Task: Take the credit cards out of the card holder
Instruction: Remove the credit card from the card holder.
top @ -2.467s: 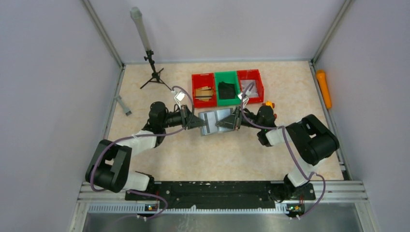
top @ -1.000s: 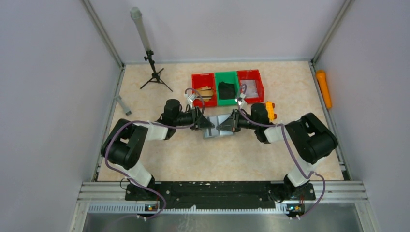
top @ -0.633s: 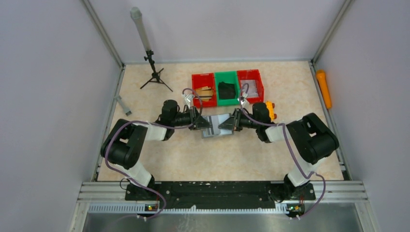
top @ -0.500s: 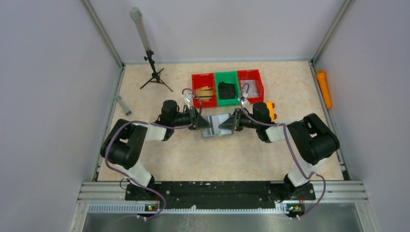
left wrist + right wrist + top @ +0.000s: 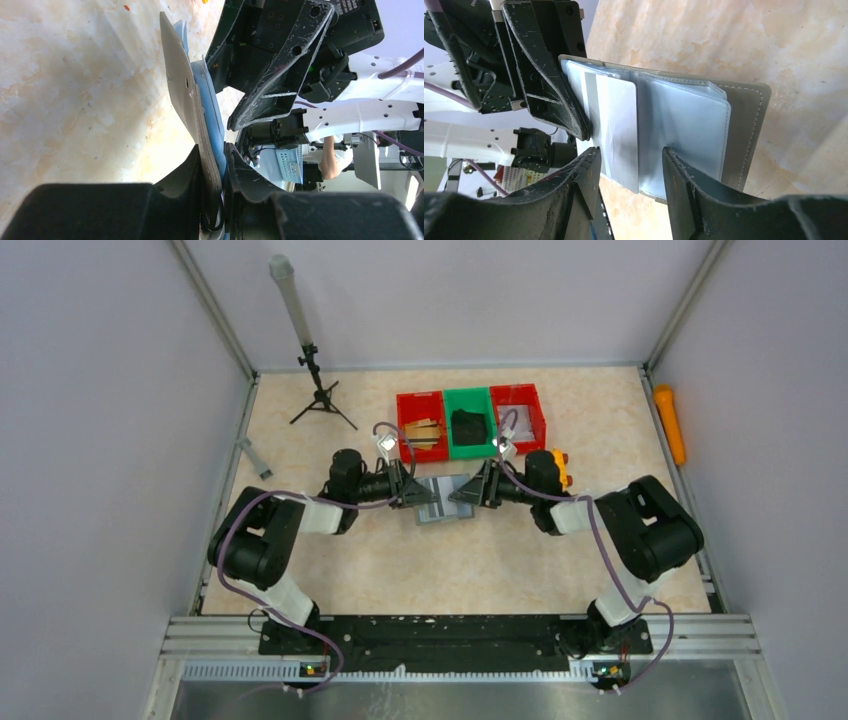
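Card holder (image 5: 443,502) is open at the middle of the table (image 5: 480,560), between the two arms and just near of a green bin (image 5: 467,394) that stands between two red bins (image 5: 403,410). The left gripper (image 5: 418,494) comes from the left side and is clamped on the left edge of the holder. In the left wrist view its two fingers press the grey cover and the blue inner pocket together between them. The right gripper (image 5: 630,160) comes from the right side, and its jaws stand apart over the inner side of the holder. It grips nothing. In the right wrist view one pale credit card (image 5: 616,125) with a grey stripe lies on the left inner pocket. It sits partly out of the pocket, and the open right fingers stand on either side of its near edge. The right pocket looks shiny and silvery-blue, with the grey cover showing around it. The holder is lifted off the table.
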